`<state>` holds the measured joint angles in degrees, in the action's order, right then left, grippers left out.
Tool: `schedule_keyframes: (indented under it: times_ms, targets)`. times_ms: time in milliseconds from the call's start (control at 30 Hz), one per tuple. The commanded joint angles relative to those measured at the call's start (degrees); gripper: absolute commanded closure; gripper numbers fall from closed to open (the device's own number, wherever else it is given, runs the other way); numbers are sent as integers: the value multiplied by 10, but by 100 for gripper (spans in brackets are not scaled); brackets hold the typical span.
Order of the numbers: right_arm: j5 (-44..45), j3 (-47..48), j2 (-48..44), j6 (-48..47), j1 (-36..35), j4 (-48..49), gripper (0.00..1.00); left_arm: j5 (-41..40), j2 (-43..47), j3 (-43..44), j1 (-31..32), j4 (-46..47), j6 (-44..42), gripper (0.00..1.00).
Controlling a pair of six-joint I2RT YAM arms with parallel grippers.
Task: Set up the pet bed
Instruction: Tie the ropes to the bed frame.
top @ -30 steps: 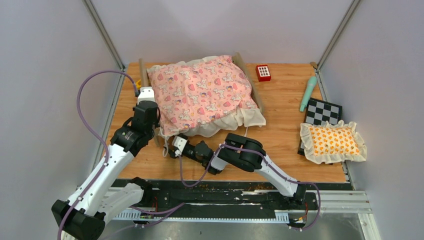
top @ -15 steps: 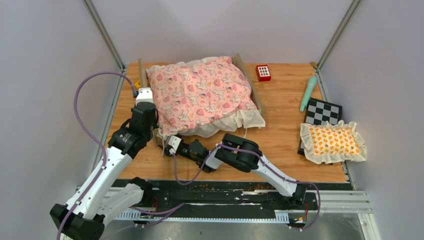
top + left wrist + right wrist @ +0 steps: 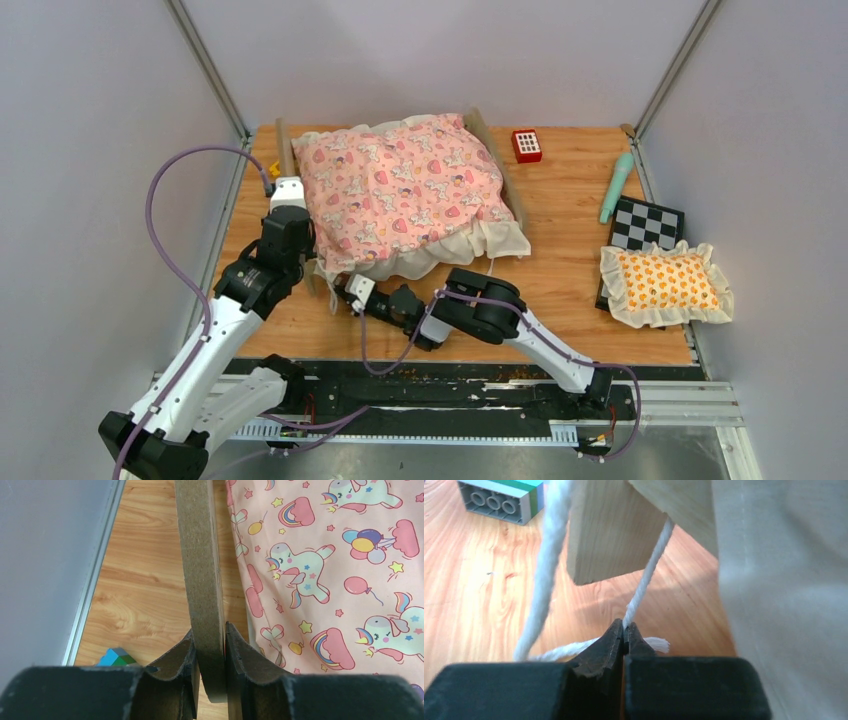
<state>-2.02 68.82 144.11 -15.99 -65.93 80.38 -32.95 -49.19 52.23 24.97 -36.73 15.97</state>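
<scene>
On the left part of the wooden table [image 3: 580, 200], seen from my remote station, the pet bed [image 3: 400, 190] lies at a slant, its pink unicorn-print quilt [image 3: 430, 165] spread over the top and a cream ruffle [image 3: 470, 240] spilling over the near end. My 2 arms both reach in at the bed's near-left corner.

The left claw [image 3: 210, 640] is clamped on the bed's brown side board [image 3: 200, 565], 1 finger pressed to each face, with the quilt lying just to the right of that board. A blue-and-green block [image 3: 116, 656] sits on the table just left of those fingers.

The right claw [image 3: 624, 630] is pinched together on a thin white cord [image 3: 649, 575] that runs up behind a pale wooden piece of the frame [image 3: 609, 535]. A second, thicker length of cord [image 3: 546, 565] hangs to its left, and a frayed end [image 3: 656, 644] pokes out beside the fingertips. A grey, green and blue toy brick [image 3: 501, 500] rests on the table beyond.

Well apart on the right side lie an orange-patterned frilled pillow [image 3: 665, 280], partly over a black-and-white checkered board [image 3: 650, 222], a mint-green stick [image 3: 615, 187] and a small red block [image 3: 526, 145].
</scene>
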Motion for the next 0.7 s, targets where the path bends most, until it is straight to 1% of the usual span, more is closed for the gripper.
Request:
schedule_keyframes:
  times_ms: [0,267,433,667]
  targets:
    - [-6,-65,-48,30,-18,40,100,-13,21,10,2,54,-42,100]
    - [-2,-161,-93,50,-42,56,100,-8,6,-10,2,70,-27,100]
    - [-21,-218,-126,50,-57,53,100,-13,-3,-23,2,86,-23,100]
    - [-31,-256,-166,46,-61,17,100,-9,-14,-50,2,109,-6,100]
